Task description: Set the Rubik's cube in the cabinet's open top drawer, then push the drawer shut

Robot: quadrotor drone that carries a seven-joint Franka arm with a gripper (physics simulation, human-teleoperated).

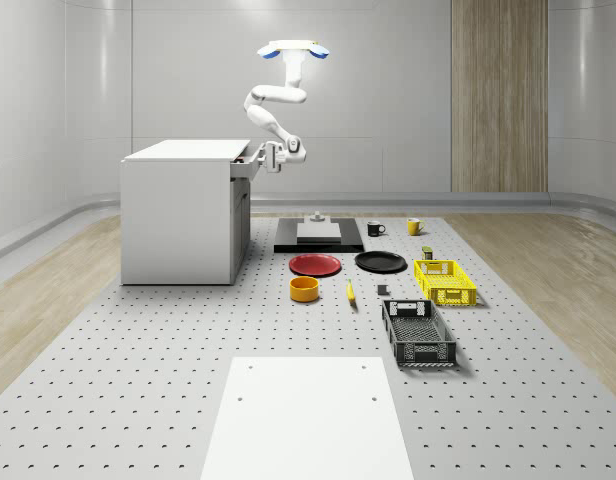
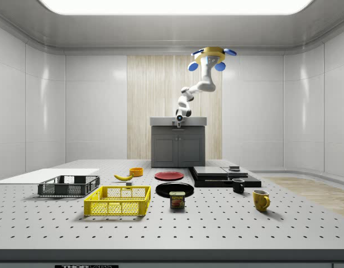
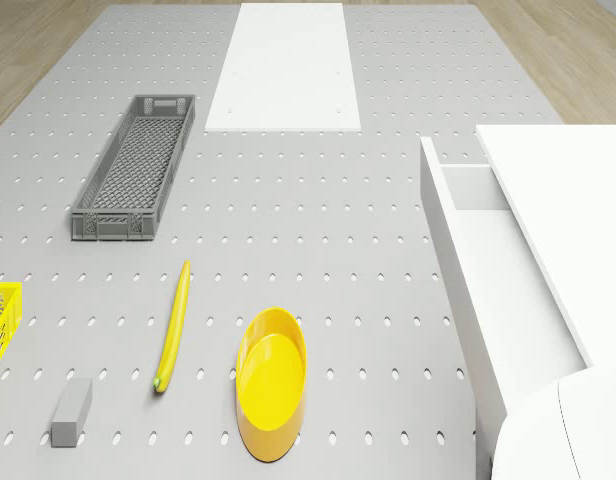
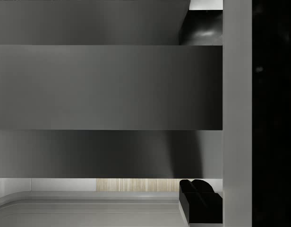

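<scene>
— What are you seeing from the whole-scene view's left across?

— The cabinet (image 1: 178, 212) is standing at the left, its top drawer (image 1: 246, 164) sticking out a little. I'm pressing my claw (image 1: 271, 158) against that drawer's front, and I cannot tell how far its fingers are parted or whether they are gripping anything. My drone body (image 1: 293, 49) is hovering above, just right of the cabinet.

— And the Rubik's cube?

— I'm not making it out. In the drone view the drawer's inside looks plain white. Further right on the desk (image 1: 188, 340) are lying the red plate (image 1: 315, 265), orange bowl (image 1: 305, 289), banana (image 1: 350, 292) and yellow crate (image 1: 445, 281).
</scene>
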